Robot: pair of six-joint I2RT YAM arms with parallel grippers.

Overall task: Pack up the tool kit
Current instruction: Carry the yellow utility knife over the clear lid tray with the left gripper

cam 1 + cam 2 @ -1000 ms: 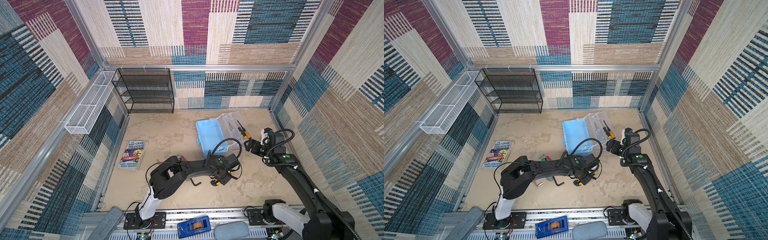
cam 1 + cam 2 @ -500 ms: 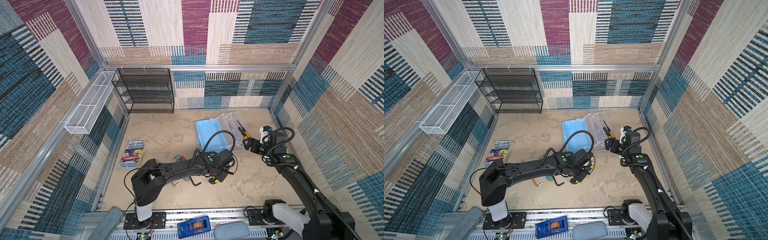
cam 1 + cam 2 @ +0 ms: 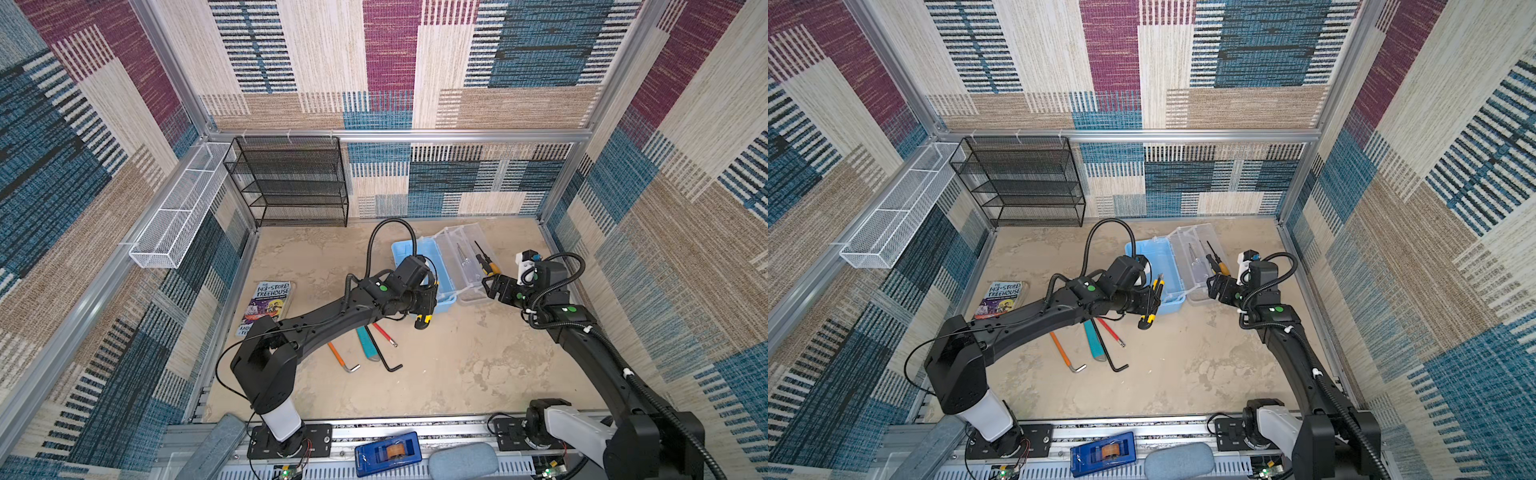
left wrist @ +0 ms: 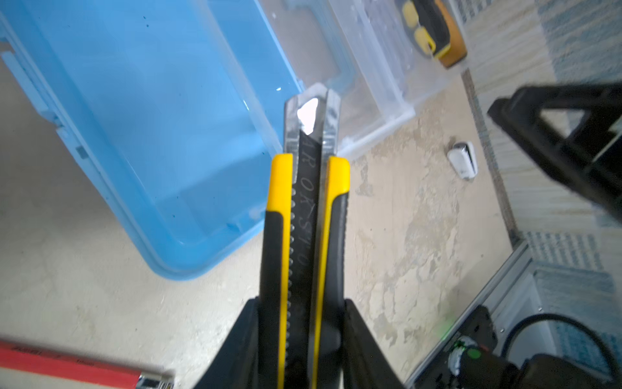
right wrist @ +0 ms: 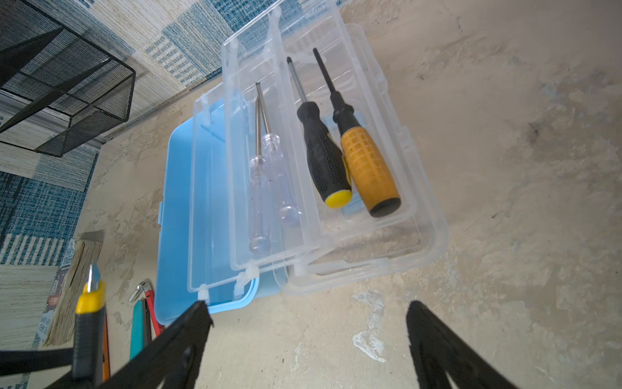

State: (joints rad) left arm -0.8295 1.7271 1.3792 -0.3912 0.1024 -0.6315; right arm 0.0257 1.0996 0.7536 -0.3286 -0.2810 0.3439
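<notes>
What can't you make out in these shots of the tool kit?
book, lower cover: behind the left arm, top view.
teal tool, upper end: under that arm, top view.
utility knife, rear: off the edge, left wrist view.
small white object: blurred, left wrist view.

Patchwork walls [image 3: 390,62], mottled beige floor [image 3: 478,365], black mesh shelf [image 3: 291,183], white basket [image 3: 178,216]

High twin top views over everything; wrist views close, both toward case [image 5: 175,202]
</notes>
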